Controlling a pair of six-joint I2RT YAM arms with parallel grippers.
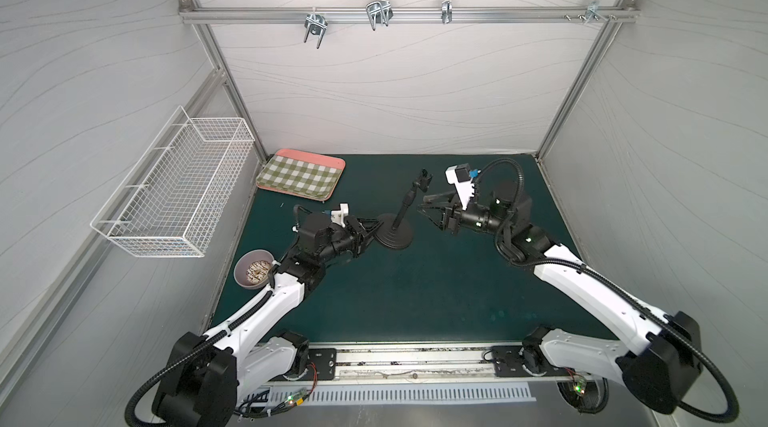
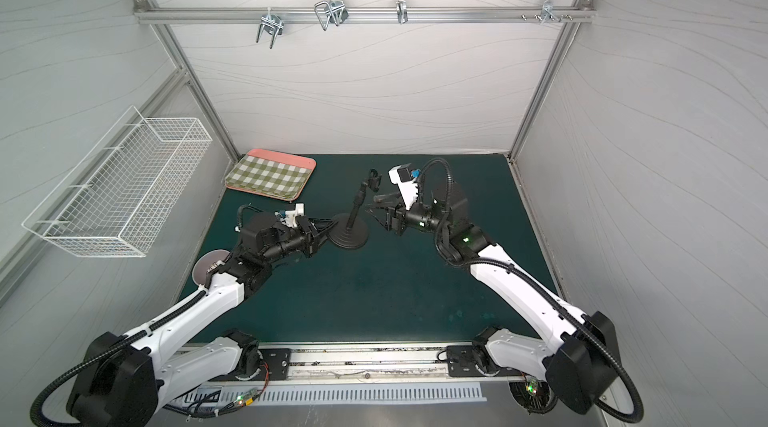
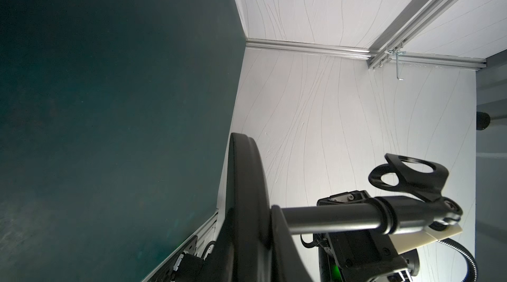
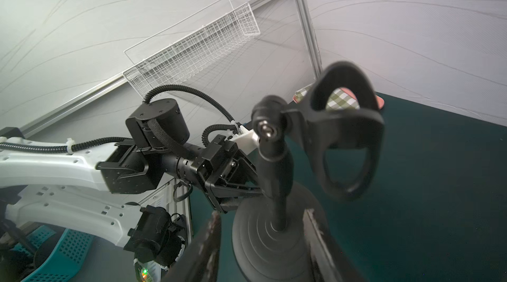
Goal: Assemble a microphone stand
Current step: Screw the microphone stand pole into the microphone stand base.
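Handling: base [image 1: 395, 239] looks heavy, rigid; rod [image 1: 405, 208] thin, stiff. Pinched on base rim: left gripper [image 1: 374, 230]; right gripper [image 1: 421, 202] spread, clear of rod. Likely best hold: rod mid-length.

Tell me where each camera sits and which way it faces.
Top views: overhead, looking down at the stand; left arm, right arm show.
Left wrist: on left arm, facing across the stand to the right arm; left pincer unclear here.
Right wrist: on right arm, facing stand and left arm; right pincer shows.
All share the stand.
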